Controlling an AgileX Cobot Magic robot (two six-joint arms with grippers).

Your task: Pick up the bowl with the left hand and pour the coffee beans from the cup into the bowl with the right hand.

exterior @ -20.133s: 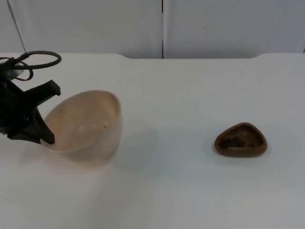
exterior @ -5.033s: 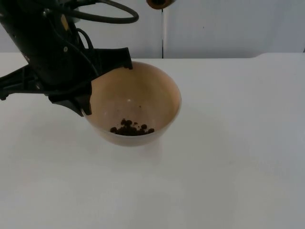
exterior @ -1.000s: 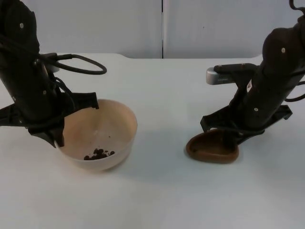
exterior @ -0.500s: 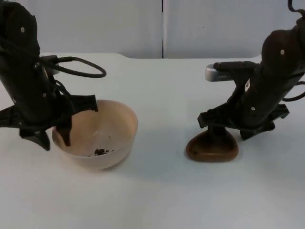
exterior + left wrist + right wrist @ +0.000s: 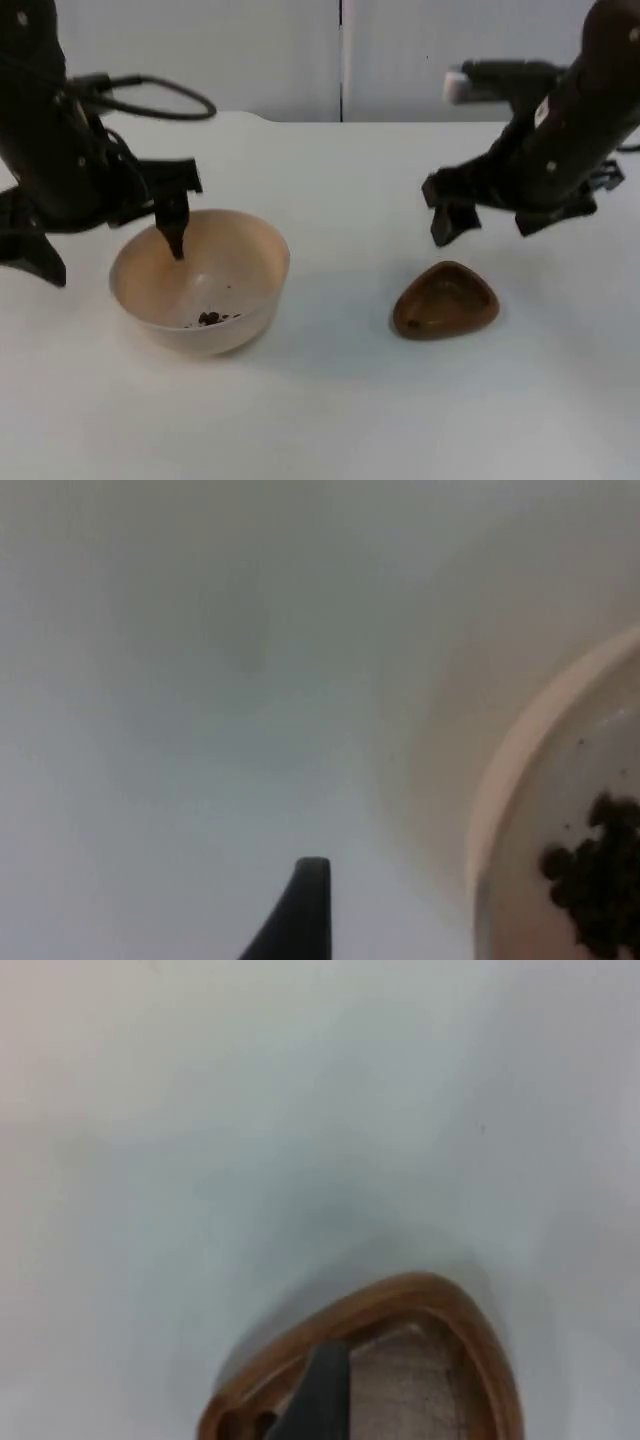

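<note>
The beige bowl (image 5: 262, 262) rests on the white table at the left, with a small heap of coffee beans (image 5: 208, 319) in its bottom. My left gripper (image 5: 108, 250) hangs open above the bowl's left rim, one finger over the inside and one outside to the left, touching nothing. The brown cup (image 5: 470, 298) sits upright on the table at the right and looks nearly empty. Above and behind it my right gripper (image 5: 487, 222) is open and clear of the cup. The left wrist view has the bowl's rim (image 5: 505, 780) and the beans (image 5: 592, 880); the right wrist view has the cup's rim (image 5: 400, 1292).
The grey partition wall (image 5: 340, 55) closes off the table's far edge. White table top (image 5: 340, 400) stretches between the bowl and the cup and across the front.
Both grippers have opened and risen: the left let go of the bowl's rim, the right let go of the cup. Bowl and cup now stand on the table.
</note>
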